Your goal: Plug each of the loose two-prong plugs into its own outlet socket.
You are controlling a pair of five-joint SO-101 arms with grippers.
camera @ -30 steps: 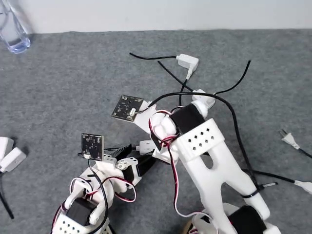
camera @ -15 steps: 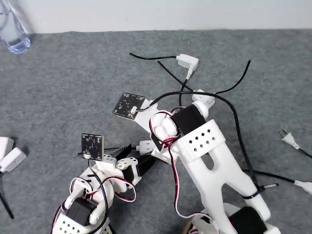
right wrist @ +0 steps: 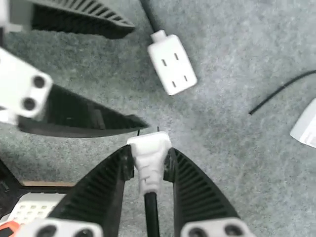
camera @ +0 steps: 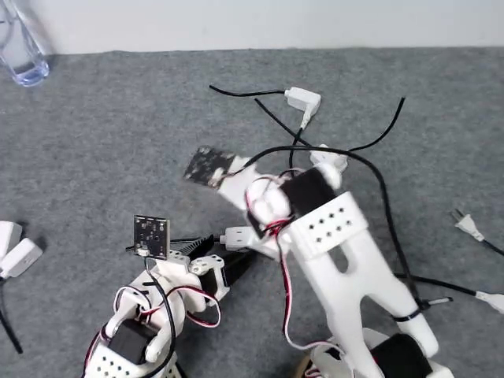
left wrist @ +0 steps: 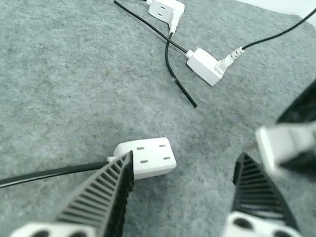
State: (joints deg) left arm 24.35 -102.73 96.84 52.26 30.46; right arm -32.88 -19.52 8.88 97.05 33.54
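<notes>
Right arm's wrist nudged toward 12 o'clock, lining up: right gripper (right wrist: pixel 149 154) pinches the plug (right wrist: pixel 148 145), prongs facing the outlet socket (camera: pixel 236 236) at 7 o'clock from the wrist. Left gripper (left wrist: pixel 185 165) spread beside it, not inserted yet

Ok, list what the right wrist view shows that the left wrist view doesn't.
Right wrist view: the right gripper, jaws shut on a white plastic two-prong plug, prongs out front. Left wrist view: a farther white plastic block; a blurred white shape at its edge can't be identified. Both: the white four-slot outlet socket lying on grey carpet-like matting, and the left gripper, jaws open.
</notes>
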